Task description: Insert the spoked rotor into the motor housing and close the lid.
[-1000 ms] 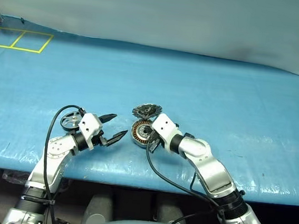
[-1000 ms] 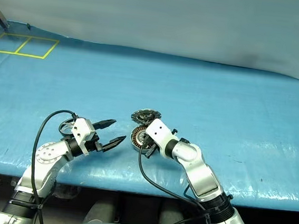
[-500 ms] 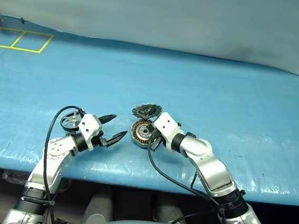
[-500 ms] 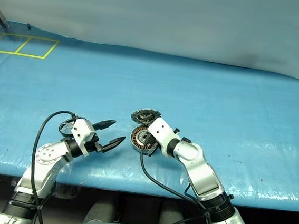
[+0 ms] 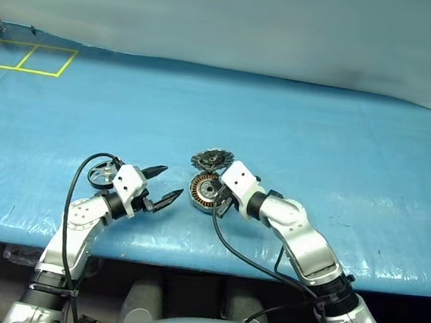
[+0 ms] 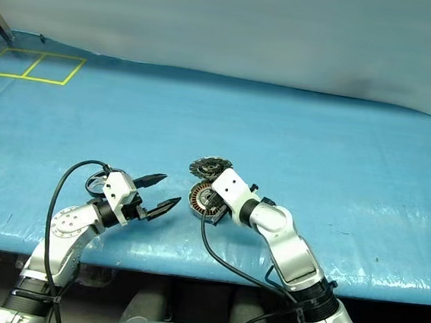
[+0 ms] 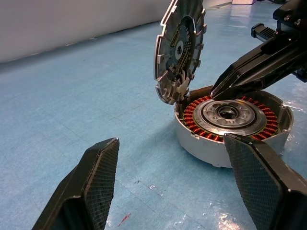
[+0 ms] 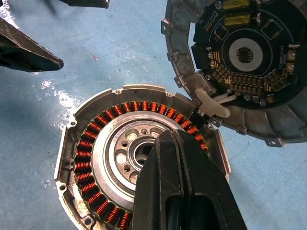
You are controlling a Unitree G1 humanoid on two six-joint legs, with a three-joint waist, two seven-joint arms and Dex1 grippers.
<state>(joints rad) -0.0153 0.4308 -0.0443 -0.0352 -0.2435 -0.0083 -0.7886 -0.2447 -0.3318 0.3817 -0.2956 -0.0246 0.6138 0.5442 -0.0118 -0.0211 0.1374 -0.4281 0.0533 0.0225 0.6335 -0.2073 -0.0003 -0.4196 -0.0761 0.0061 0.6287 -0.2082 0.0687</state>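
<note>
Motor housing [image 8: 144, 158] centre is partly covered by the closed right gripper [image 8: 178, 158]; lid [image 7: 180, 50] stands raised, left gripper [image 5: 161, 184] spread wide nearby.

1. Left gripper [image 7: 170, 187] fingers spread wide, nothing between them.
2. Motor housing [image 7: 233, 125] on blue counter [image 7: 72, 96], copper windings exposed.
3. Lid [image 7: 180, 49] stands upright at housing rim, open.
4. Right gripper [image 7: 218, 91] closed, tips over the windings.
</note>
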